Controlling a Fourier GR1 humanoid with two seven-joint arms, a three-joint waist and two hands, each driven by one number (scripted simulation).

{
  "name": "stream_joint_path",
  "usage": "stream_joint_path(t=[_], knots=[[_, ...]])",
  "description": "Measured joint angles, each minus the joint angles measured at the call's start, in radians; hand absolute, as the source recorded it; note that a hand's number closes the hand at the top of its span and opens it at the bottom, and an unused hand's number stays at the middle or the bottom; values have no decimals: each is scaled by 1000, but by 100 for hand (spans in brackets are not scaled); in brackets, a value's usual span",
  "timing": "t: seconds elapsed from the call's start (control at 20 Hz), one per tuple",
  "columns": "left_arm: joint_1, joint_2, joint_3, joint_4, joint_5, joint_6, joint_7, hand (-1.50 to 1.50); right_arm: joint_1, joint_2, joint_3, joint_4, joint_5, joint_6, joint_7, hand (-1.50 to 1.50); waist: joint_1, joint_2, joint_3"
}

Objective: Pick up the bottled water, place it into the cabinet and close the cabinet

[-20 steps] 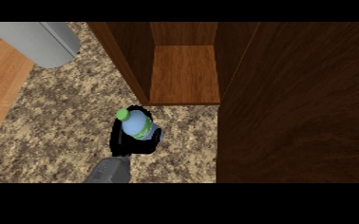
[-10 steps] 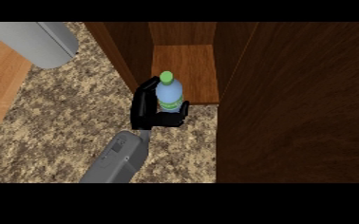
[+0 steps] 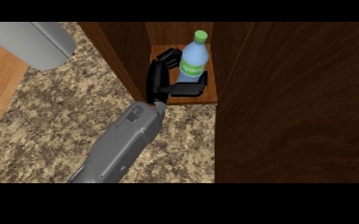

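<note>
The left hand [image 3: 158, 76] grips the bottled water [image 3: 192, 60] — upright — inside the open cabinet [image 3: 118, 50].

Grey forearm [image 3: 118, 147]: one in view, a smooth rounded casing in matt mid-grey. It is broad at the end nearest the view's lower edge and narrows toward the wrist. The lit side is paler and the other side shades darker.
Small panel marking [image 3: 132, 119]: a rectangular outline in darker grey lines, on the casing's upper face near the wrist end. Its detail is too fine to read.
Left hand [image 3: 154, 79]: black throughout and matt, built of blocky segments.
Fingers [image 3: 167, 56]: slim, boxy black links with faint lighter edges.
Thumb [image 3: 186, 89]: a wider, flatter black bar, its top face greyish.
</note>
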Motion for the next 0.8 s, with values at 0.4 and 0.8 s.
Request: stream_joint_path(t=[0.4,0.8], knots=[[-180,1,46,277,30,12,-21,150,-21,-17,-62,10,-26,33,-9,-150,-21,8,0],[-278,14,89,530,-14,54,-52,150,-36,-14,-83,35,-43,54,-23,-150,-32,17,0]])
